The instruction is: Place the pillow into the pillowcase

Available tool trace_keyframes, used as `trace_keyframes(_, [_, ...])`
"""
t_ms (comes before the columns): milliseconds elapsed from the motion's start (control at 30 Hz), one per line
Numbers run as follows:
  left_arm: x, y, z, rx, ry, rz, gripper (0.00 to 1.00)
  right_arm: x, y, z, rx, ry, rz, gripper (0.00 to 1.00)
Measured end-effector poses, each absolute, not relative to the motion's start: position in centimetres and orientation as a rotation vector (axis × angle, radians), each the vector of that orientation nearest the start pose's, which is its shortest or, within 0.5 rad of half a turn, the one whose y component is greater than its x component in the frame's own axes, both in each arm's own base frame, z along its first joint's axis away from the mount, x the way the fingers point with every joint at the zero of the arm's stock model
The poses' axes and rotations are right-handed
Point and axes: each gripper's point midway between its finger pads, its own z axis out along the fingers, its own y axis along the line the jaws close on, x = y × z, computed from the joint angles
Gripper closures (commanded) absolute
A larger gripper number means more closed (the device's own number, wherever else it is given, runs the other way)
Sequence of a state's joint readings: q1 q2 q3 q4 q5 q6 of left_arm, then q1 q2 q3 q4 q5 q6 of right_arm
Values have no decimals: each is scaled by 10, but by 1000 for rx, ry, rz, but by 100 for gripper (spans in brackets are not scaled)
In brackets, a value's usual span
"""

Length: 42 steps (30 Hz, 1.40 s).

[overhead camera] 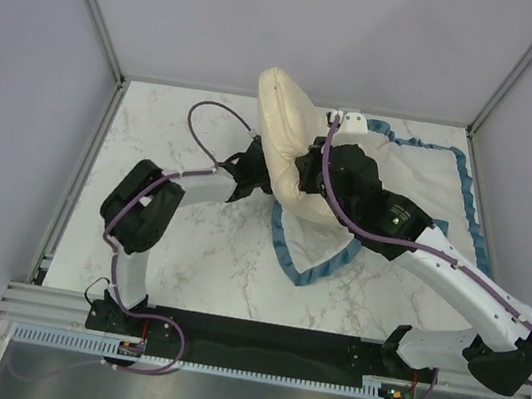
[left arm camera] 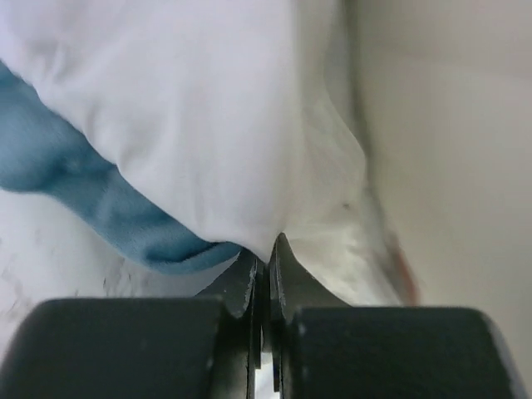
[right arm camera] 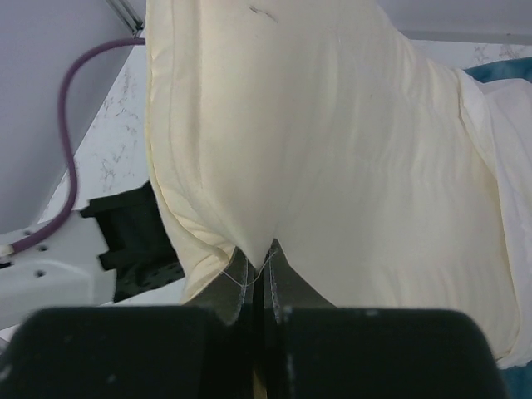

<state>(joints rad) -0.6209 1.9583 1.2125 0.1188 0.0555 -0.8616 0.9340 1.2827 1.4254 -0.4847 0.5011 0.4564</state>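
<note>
Fabric is pinched on both sides. The left gripper is clamped shut on the inner cloth of the blue-ruffled white fabric pillowcase, probably to hold its mouth up. The plump cream quilted pillow stands tilted at mid-table against that opening. The right gripper nips its side tight, apparently to feed it in.

My left tool is pinched closed, arm elbowed in from the table's near left corner; my right tool is clamped too, arm stretched from the near right corner
</note>
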Motion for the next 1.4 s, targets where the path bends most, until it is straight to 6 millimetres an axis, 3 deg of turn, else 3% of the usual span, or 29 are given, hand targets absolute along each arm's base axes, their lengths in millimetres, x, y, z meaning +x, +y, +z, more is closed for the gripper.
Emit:
trace_keyframes(233, [395, -306, 181, -203, 2130, -954, 98, 301, 301, 331, -172, 1936, 486, 100])
trace_keyframes(367, [386, -287, 199, -202, 2139, -931, 98, 303, 313, 334, -202, 1938, 506, 100])
trace_keyframes(467, [380, -278, 209, -203, 2170, -917, 98, 303, 312, 349, -215, 1921, 504, 100])
trace_keyframes(567, [377, -270, 240, -187, 2159, -910, 98, 304, 312, 370, -227, 1894, 506, 100])
trace_keyframes(733, [380, -249, 324, -167, 2058, -926, 98, 303, 306, 427, -220, 1803, 537, 100])
trace_keyframes(833, [377, -236, 384, -147, 1957, -949, 98, 301, 304, 449, -224, 1774, 551, 100])
trace_keyframes(967, [356, -223, 481, -84, 1740, -1010, 98, 300, 310, 455, -259, 1788, 571, 100])
trace_keyframes(1033, [341, -217, 514, -56, 1670, -1026, 98, 301, 317, 455, -277, 1795, 591, 100])
trace_keyframes(1267, [323, -214, 558, -7, 1616, -1055, 98, 298, 326, 463, -288, 1777, 687, 100])
trace_keyframes(1400, [324, -215, 563, 0, 1623, -1061, 98, 299, 331, 442, -312, 1797, 738, 100])
